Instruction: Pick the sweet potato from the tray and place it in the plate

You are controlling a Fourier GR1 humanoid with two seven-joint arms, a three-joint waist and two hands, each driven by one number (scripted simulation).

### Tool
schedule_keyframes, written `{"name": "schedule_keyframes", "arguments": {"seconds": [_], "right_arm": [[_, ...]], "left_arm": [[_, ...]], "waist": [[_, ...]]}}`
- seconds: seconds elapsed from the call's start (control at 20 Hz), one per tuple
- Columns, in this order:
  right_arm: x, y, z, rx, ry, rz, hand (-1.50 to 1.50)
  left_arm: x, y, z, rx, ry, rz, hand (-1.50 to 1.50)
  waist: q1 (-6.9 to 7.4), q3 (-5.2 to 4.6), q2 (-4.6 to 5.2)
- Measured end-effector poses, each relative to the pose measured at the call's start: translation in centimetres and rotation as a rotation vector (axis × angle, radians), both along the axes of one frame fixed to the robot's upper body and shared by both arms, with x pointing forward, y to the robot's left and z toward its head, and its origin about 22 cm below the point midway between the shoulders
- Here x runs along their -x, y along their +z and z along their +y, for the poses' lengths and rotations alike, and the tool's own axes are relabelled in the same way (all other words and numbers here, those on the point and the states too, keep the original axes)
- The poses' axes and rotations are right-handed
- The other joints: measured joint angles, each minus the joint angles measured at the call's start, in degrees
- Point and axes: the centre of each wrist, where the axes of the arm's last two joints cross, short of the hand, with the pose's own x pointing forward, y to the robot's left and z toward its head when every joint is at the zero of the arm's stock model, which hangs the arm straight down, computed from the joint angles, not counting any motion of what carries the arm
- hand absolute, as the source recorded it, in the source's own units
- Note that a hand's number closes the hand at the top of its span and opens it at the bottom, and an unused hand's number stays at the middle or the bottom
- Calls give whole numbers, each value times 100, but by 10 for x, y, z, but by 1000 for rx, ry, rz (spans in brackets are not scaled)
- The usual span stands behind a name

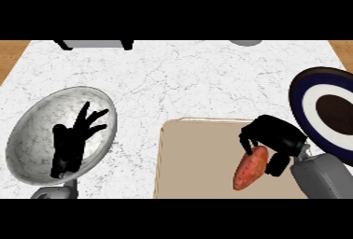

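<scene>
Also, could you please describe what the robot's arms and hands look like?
Both forearms are rounded grey shells; the right forearm shows most, the left forearm barely. The left hand and right hand are black, with slender fingers. No cables or markings show.

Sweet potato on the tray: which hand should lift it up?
The right hand: its fingers curl round the top of the orange sweet potato on the beige tray. The left hand rests open over the grey marbled plate.
</scene>
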Motion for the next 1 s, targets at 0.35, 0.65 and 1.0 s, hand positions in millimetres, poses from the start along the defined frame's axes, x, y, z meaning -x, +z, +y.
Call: {"name": "schedule_keyframes", "arguments": {"seconds": [0.35, 0.65, 1.0], "right_arm": [[-17, 13, -20, 52, -606, -305, 150], [-15, 38, -3, -7, -853, -572, 150], [-6, 79, -5, -80, -1060, -841, 150]], "left_arm": [[3, 1, 5, 1, 8, 6, 0], [4, 2, 3, 4, 2, 5, 0], [1, 3, 1, 2, 3, 7, 0]], "waist": [[-70, -6, -1], [-57, -8, -13], [-48, -9, -11]]}}
